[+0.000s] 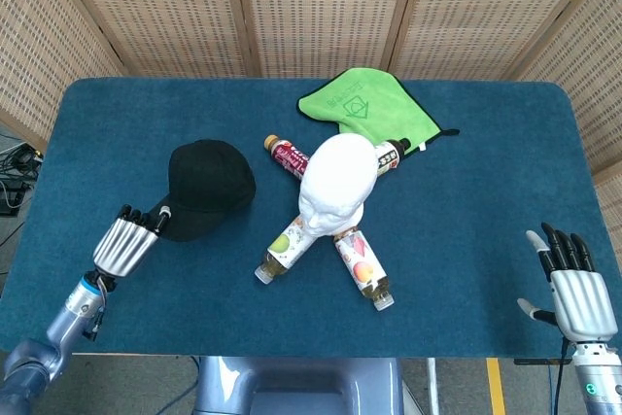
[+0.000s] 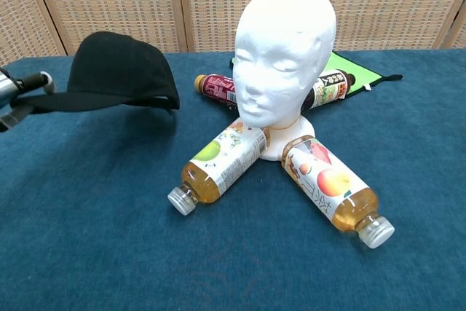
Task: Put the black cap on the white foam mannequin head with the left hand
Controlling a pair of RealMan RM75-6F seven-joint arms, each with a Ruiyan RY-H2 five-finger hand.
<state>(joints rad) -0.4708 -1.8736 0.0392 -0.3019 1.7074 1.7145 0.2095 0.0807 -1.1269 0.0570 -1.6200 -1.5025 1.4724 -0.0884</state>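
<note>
From the head view I have the left robot hand at the lower left of the frame, pinching the brim of the black cap; the cap sits left of centre, well apart from the white foam mannequin head, which stands in the middle with four bottles fanned out around its base; a green cloth lies above it, toward the top of the blue surface. The right robot hand is idle at the lower right, fingers spread, holding nothing.

In the chest view the black cap hangs clear of the surface at the upper left, brim roughly level, crown upward; only the fingertips of the left robot hand show at the frame's edge, clamped on the brim.

My worry is the grip — a pinch on the brim alone leaves the crown free to sag or swing, so I judge it could slip or twist as I carry it across; coming in too low could catch the mannequin head's face and tip the light foam; the bottles at its base could roll if nudged — I would approach high and from the front.
</note>
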